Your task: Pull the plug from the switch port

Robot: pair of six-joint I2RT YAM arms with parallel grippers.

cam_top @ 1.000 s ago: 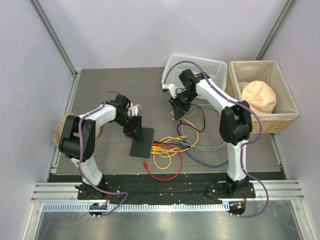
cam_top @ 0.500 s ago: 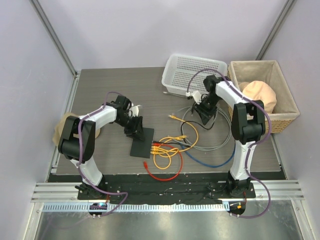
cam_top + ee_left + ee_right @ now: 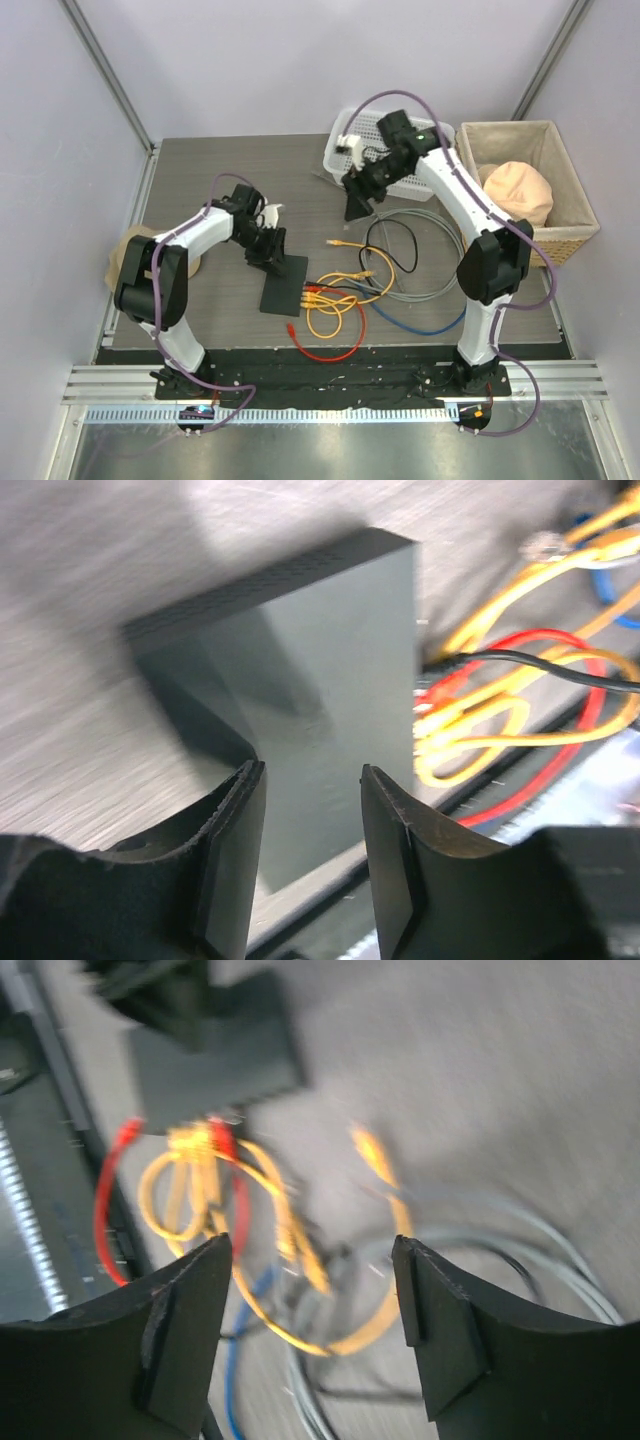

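The matte-black switch (image 3: 283,285) lay flat on the grey counter (image 3: 200,170) near its front edge, closer to the left arm, with yellow cables (image 3: 335,300) and a red cable (image 3: 325,350) running from plugs (image 3: 432,692) seated along the narrow edge that faced the right arm. The left pincer (image 3: 268,252) was poised at the switch's far end, its fingers (image 3: 240,810) apart and the black casing (image 3: 320,680) showing in the gap between them; whether they touched it could not be told. The right pincer (image 3: 353,205) hung above the counter beside the white mesh basket (image 3: 440,130), spread wide and holding nothing, its blurred wrist view looking down on the cable tangle (image 3: 290,1230) and the switch (image 3: 215,1055) beyond. One loose yellow plug end (image 3: 340,241) rested on the counter apart from the switch, near grey cable loops (image 3: 425,285) and black cable loops (image 3: 385,240). A wicker basket (image 3: 520,130) with a peach-coloured lump (image 3: 515,193) in it stood at the right.
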